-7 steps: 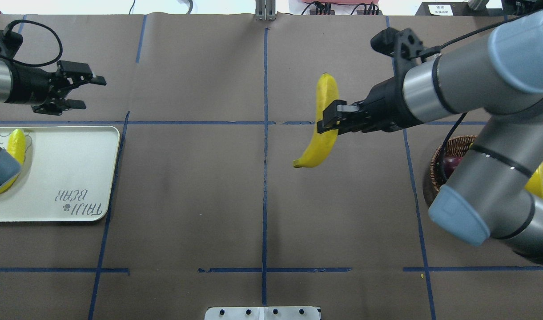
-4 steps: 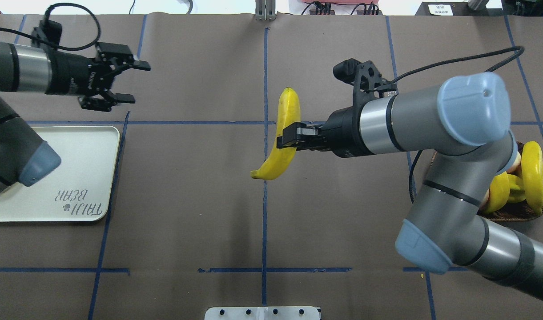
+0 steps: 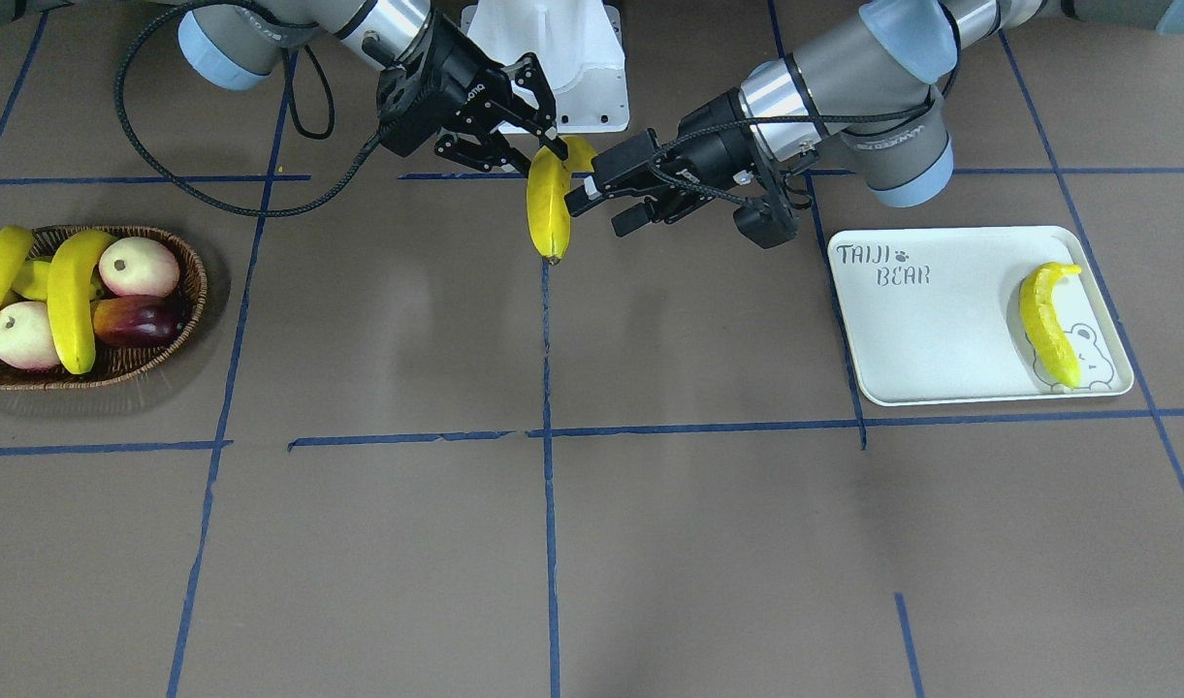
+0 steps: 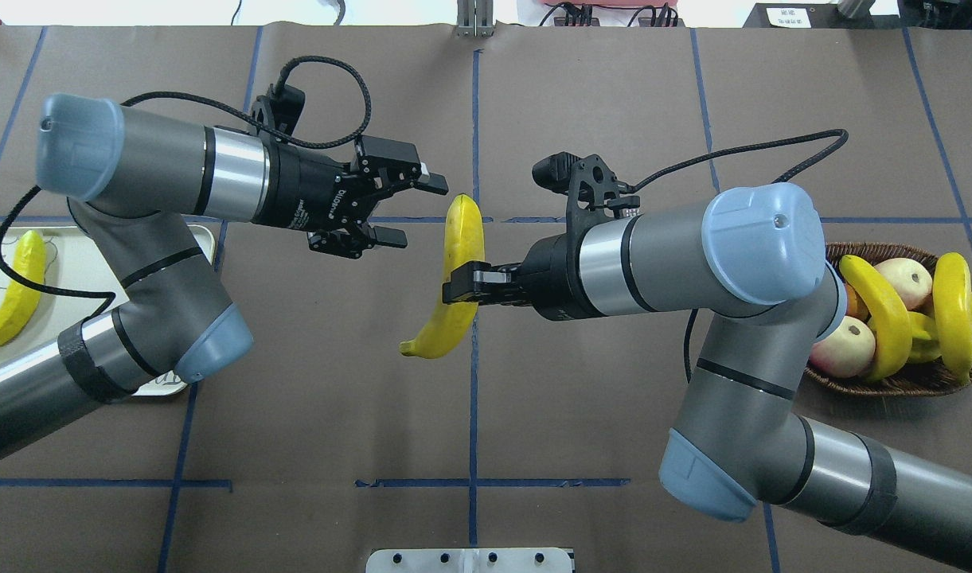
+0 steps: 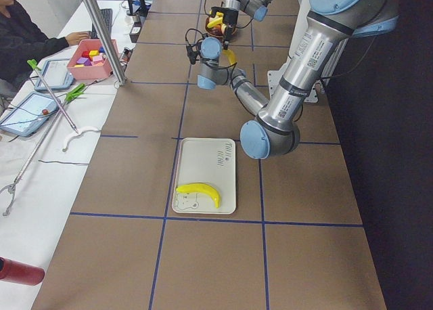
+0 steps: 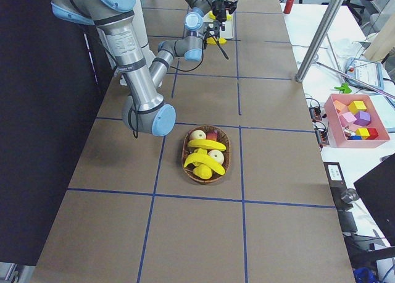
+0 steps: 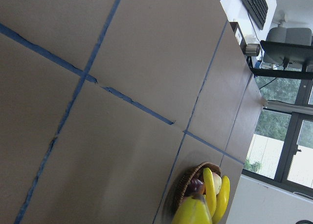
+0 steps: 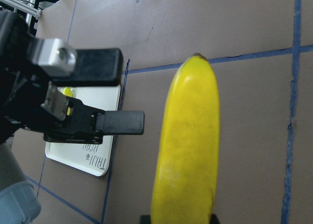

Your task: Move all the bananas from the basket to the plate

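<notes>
Over the table's middle, my right gripper (image 4: 463, 285) is shut on the middle of a yellow banana (image 4: 456, 274) (image 3: 549, 206) (image 8: 188, 145) held in the air. My left gripper (image 4: 418, 213) (image 3: 608, 199) is open just beside that banana's far end, apart from it; its fingers (image 8: 120, 122) show in the right wrist view. Two more bananas (image 4: 880, 318) (image 4: 954, 314) lie in the wicker basket (image 4: 899, 383) (image 3: 196, 281) on the right. One banana (image 4: 12, 298) (image 3: 1047, 315) lies on the cream plate (image 4: 56, 263) (image 3: 941, 330), which my left arm partly hides from overhead.
The basket also holds pale peaches (image 4: 844, 346), a dark red fruit (image 3: 136, 318) and a starfruit (image 4: 923, 334). Blue tape lines grid the brown table. A person (image 5: 24, 36) sits at a side table, which carries a pink box of blocks (image 5: 91, 53).
My right arm carried the banana leftward to the table's middle. My left arm swung from above the plate to the middle, its open gripper now beside the banana's far end.
</notes>
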